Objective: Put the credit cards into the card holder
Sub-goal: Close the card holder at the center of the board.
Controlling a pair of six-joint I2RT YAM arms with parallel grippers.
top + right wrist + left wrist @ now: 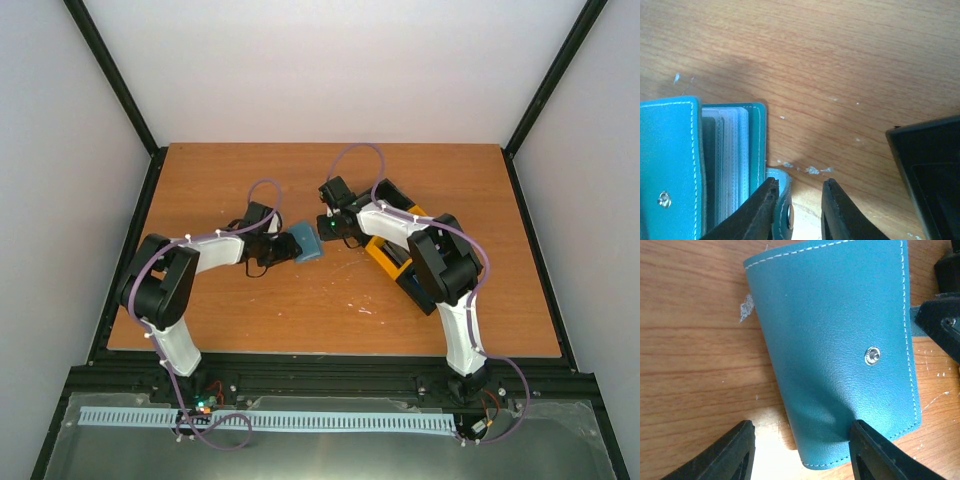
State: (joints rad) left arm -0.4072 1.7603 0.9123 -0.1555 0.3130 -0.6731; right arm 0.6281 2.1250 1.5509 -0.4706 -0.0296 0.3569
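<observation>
Left gripper (802, 429) released, jaws straddling card holder (840, 340) corner on desk (690, 340). Right gripper (801, 183) released, narrow gap, snap tab (786, 200) against 1 finger.

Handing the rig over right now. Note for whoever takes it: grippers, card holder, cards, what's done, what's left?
Left gripper: open, straddling one end of the card holder; one finger touches it, with a gap at the other.
Right gripper: open around the holder's snap tab, not clamped.
Holder: mid-table between both grippers, partly open.
Credit cards: none in view; the tray is mostly hidden.
Done: no card seen inserted. Left: find and insert the cards.
</observation>
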